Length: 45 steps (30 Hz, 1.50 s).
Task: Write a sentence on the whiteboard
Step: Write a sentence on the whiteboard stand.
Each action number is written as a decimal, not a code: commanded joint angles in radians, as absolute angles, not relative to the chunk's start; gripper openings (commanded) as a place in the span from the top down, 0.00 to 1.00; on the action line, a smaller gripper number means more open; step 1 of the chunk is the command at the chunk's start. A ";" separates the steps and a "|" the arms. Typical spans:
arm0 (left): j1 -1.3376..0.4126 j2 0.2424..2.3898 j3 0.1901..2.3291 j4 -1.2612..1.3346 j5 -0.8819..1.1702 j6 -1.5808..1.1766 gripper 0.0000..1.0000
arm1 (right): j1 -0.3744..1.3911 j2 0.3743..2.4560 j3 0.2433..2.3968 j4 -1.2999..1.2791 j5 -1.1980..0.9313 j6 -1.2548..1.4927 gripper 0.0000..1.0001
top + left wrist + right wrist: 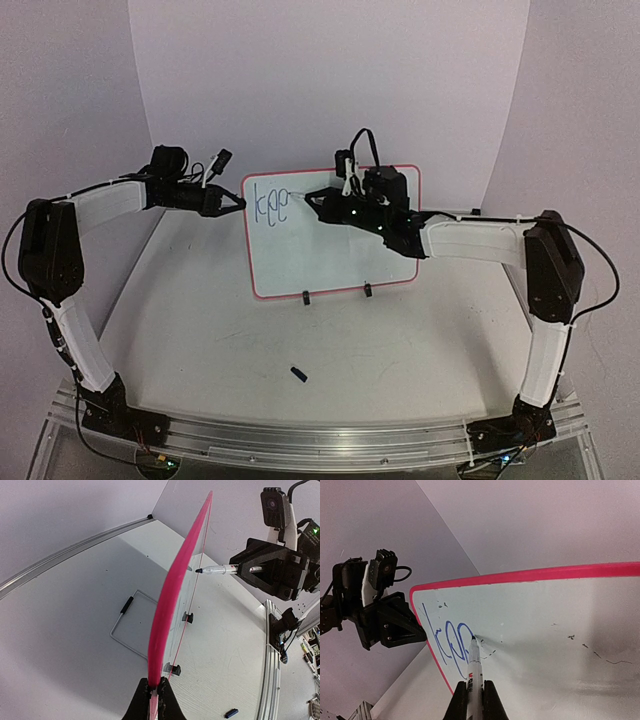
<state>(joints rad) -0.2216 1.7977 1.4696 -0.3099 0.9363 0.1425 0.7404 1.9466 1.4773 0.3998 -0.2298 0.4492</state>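
Note:
The whiteboard (pixel 340 255) stands upright on two black clip feet at the table's middle back. Blue lettering (pixel 272 205) at its upper left reads roughly "kee". My left gripper (pixel 238 203) is shut on the board's left rim; in the left wrist view the gripper (pixel 156 687) pinches the pink edge (pixel 175 590). My right gripper (pixel 318 197) is shut on a white marker (pixel 474 670). Its tip touches the board at the end of the last letter (pixel 447 640). The right wrist view shows the board face (pixel 545 630) with faint old marks.
A small dark marker cap (pixel 298 374) lies on the table in front of the board; it also shows in the left wrist view (pixel 231 713). A wire stand (pixel 127 625) lies flat behind the board. White walls enclose the back.

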 commanded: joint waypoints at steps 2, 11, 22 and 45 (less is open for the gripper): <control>-0.246 1.761 1.474 -0.374 0.949 0.158 1.00 | 0.733 1.961 1.512 0.415 -0.200 0.451 1.00; -0.246 1.761 1.476 -0.376 0.949 0.161 1.00 | 0.733 1.939 1.415 0.401 -0.222 0.463 1.00; -0.247 1.759 1.476 -0.375 0.948 0.160 1.00 | 0.735 1.886 1.319 0.426 -0.285 0.479 1.00; -0.249 1.753 1.476 -0.377 0.949 0.161 1.00 | 0.737 1.903 1.447 0.456 -0.225 0.448 1.00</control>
